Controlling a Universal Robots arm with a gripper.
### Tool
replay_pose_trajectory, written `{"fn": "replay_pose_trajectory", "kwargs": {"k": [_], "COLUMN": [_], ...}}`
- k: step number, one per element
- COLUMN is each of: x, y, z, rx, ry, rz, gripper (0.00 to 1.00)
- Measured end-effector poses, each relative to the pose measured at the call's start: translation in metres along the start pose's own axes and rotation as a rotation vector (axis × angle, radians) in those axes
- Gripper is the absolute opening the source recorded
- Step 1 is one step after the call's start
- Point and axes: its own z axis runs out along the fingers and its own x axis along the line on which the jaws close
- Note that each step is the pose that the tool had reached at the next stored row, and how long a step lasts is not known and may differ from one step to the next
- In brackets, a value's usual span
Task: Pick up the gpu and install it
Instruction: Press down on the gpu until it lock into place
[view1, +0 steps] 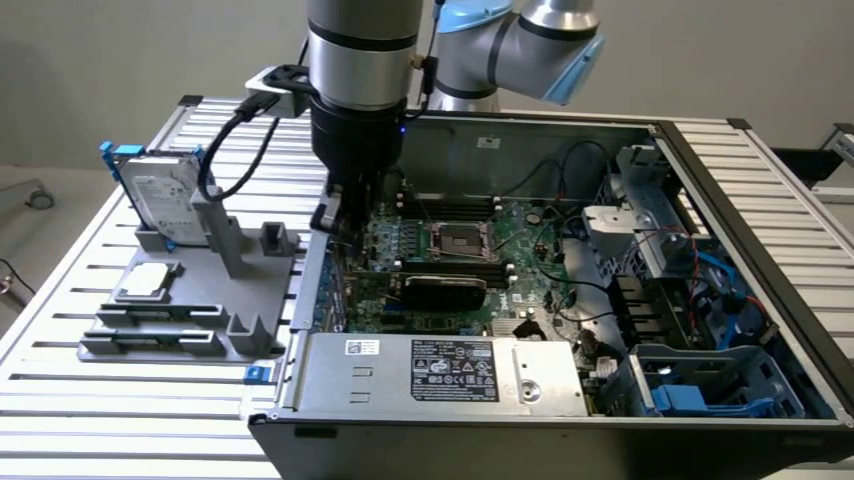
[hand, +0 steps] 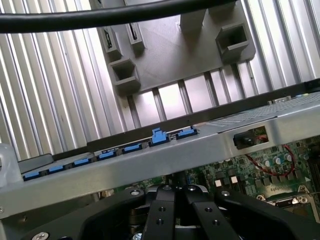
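Black fingers (view1: 336, 222) clenched together — arm upright, reaching down into the computer case (view1: 747, 250) by its rear wall.

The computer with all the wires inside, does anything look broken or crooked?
Nothing stands out. The case lies open, the GPU stands on edge on the board, and the claw is shut at its rear edge. The hard drive stands upright in its holder.

My gripper (view1: 336, 222) hangs just inside the open metal computer case (view1: 747, 180), at the wall on the exterior view's left, above the green motherboard (view1: 514, 262). Outside that wall the grey moulded parts holder (view1: 234, 300) sits on the slatted aluminium table (view1: 80, 400), with the silver hard drive (view1: 163, 205) upright in it.
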Motion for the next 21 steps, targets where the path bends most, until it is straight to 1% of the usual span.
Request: {"fn": "replay_pose_trajectory", "kwargs": {"k": [7,12,17,21], "x": [-0.0008,-0.0013,-0.0015,-0.0018], "y": [0.0021,0.0032,0.0032,0.0032], "z": [0.0002,0.0003,0.0013,0.0020], "rx": [-0.0004,-0.0001,0.0026,0.0041], "ry": [0.0001,0.0020,0.0115,0.0160], "rz": [0.009,0.014,0.015,0.015], "gripper": [0.11,0.11,0.11,0.11]}}
